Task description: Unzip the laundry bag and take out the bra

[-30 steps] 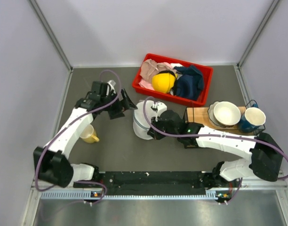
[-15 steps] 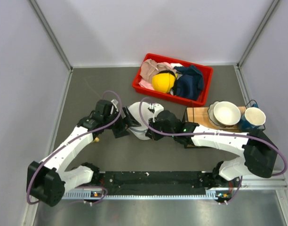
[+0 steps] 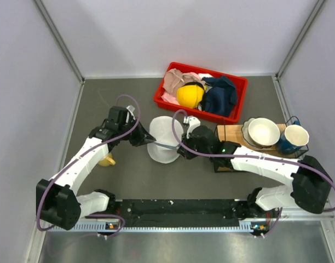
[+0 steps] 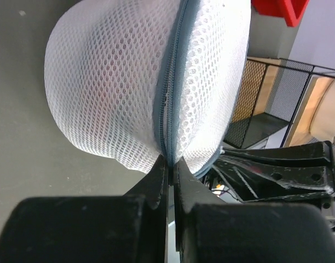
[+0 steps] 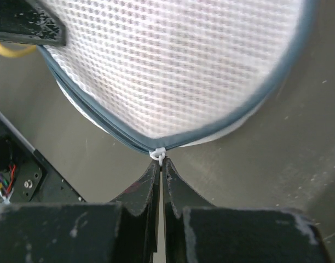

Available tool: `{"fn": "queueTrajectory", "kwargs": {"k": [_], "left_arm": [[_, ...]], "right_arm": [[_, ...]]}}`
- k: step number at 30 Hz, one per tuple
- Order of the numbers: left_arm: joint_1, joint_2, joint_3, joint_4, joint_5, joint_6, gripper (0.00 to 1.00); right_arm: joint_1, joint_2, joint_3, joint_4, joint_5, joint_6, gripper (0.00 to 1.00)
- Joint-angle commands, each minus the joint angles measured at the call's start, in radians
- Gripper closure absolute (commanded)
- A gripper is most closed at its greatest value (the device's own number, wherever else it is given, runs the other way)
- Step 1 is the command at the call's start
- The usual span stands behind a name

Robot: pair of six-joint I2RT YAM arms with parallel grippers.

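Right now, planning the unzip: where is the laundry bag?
Top view: the laundry bag sits mid-table, pinched between the left gripper and right gripper, just below the red bin.

Both arms bend inward, their wrists facing each other. The left gripper (image 4: 168,163) and the right gripper (image 5: 161,164) each pinch their jaws tight on opposite edges of the laundry bag (image 3: 163,142).
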Motion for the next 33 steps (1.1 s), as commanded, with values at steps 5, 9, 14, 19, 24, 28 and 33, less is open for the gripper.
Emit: {"fn": "queueTrajectory", "kwargs": {"k": [5,9,14,19,24,28,33], "left_arm": [[0.077,0.086,0.146,0.011,-0.013,0.129,1.0],[0.084,0.241,0.261,-0.009,-0.013,0.149,1.0],[0.077,0.265,0.288,0.014,0.038,0.123,0.55],[0.078,0.086,0.236,-0.048,-0.022,0.104,0.08],[0.077,-0.103,0.061,-0.027,-0.05,-0.036,0.04],[0.055,-0.214,-0.113,0.124,0.013,-0.16,0.11],[-0.015,-0.18,-0.157,0.175,0.001,-0.193,0.16]], "right_arm": [[0.027,-0.079,0.045,-0.068,-0.021,-0.023,1.0],[0.116,-0.018,0.086,-0.042,-0.059,0.02,1.0],[0.129,0.03,0.092,0.007,-0.036,0.062,1.0],[0.116,0.044,0.109,0.024,-0.028,0.066,1.0],[0.11,0.067,0.117,0.056,-0.036,0.077,1.0],[0.107,0.085,0.129,0.069,-0.051,0.078,1.0],[0.109,0.102,0.138,0.07,-0.065,0.075,1.0]]}}
